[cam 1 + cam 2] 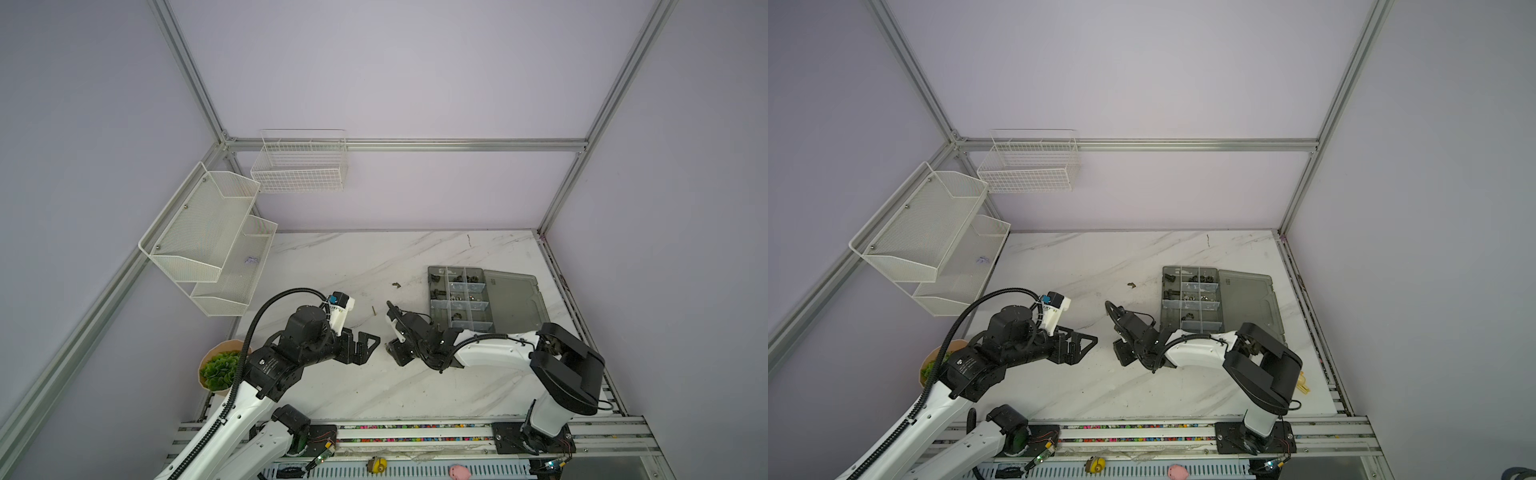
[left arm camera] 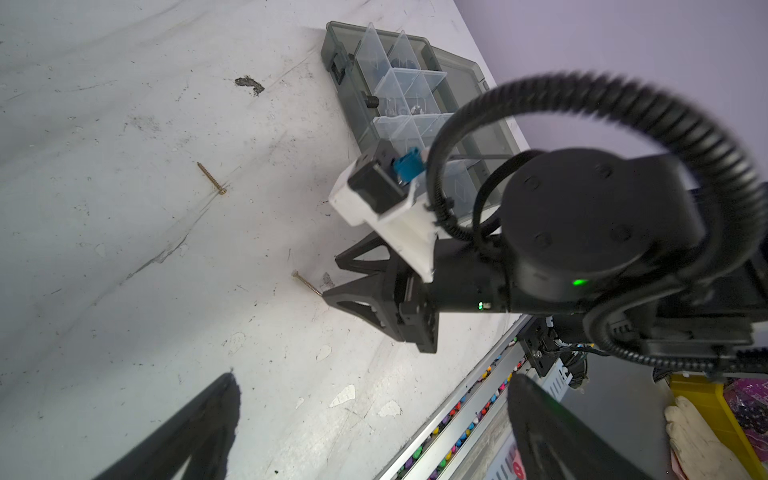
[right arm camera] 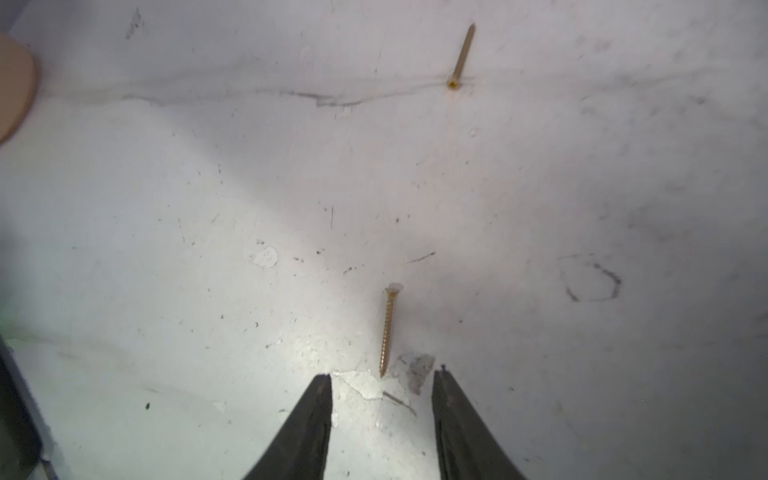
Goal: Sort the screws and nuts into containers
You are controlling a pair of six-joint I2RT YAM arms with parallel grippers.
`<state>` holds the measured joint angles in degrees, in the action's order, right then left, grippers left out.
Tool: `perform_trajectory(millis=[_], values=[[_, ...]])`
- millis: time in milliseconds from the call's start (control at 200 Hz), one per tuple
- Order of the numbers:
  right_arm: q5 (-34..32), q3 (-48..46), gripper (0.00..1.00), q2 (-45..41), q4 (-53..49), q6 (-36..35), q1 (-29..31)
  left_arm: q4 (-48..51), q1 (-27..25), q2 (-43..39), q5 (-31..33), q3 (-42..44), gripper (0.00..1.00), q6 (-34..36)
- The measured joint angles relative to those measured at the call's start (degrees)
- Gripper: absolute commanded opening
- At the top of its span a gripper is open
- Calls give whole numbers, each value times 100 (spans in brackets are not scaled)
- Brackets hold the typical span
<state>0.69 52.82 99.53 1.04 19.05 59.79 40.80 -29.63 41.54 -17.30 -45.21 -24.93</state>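
Marble tabletop (image 3: 166, 208) lies under the low-stretched right arm (image 1: 490, 353); right gripper (image 3: 384, 374) stands partly spread, empty, brass screw (image 3: 388, 328) just beyond its tips, apparently not touching.

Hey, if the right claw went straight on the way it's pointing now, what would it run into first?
Most likely the screw lying on the table right ahead of the right claw, its tip toward the open jaws. Depth is unclear, so the claw might scrape the table first.
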Motion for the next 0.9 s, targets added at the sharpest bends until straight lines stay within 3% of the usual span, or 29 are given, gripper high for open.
perform_trajectory(millis=[515,715,900], values=[[-726,575,39,815,232,308,92,2,0,-74,2,0,100,2],[-966,767,13,968,96,323,208,2,0,-74,11,0,100,2],[-1078,813,9,973,2,400,216,2,0,-72,17,0,100,2]])
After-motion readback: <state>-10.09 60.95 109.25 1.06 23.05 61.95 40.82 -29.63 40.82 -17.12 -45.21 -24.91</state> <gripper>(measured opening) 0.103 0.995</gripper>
